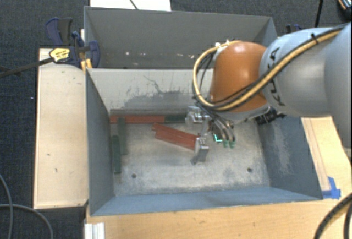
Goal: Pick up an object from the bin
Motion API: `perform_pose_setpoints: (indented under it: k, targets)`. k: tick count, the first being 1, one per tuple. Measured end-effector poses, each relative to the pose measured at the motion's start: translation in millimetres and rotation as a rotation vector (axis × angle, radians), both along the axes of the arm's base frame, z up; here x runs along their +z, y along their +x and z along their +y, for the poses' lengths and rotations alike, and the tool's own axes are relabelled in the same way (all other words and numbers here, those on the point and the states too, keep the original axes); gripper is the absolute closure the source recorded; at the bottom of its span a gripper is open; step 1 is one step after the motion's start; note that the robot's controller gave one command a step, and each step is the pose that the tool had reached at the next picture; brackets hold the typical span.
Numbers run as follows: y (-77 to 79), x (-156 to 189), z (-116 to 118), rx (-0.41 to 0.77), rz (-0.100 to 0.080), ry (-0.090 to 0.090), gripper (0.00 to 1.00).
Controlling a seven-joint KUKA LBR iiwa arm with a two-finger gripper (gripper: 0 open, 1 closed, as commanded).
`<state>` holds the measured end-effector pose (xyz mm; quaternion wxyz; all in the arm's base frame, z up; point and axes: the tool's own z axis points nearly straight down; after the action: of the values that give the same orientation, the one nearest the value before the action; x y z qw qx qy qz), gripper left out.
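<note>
Pincer: hanging low at the right end of the tilted red-brown block
Pincer state: cannot tell

We cannot name the small green thing just right of the gripper (too small to tell). The flat red piece loses its right end behind the gripper, and the long red bar by the far wall ends in view where a dark green piece begins.
</note>
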<state>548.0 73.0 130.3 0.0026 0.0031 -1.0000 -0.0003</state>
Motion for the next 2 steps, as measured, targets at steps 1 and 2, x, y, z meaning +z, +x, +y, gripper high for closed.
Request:
perform_pose_setpoints:
  k: [1, 2]
  targets:
    - [28.0, -62.2, 5.7, 0.085, -0.005, 0.0, 0.0]
    - [27.7, -59.3, 5.7, 0.081, -0.006, 0.001, 1.0]
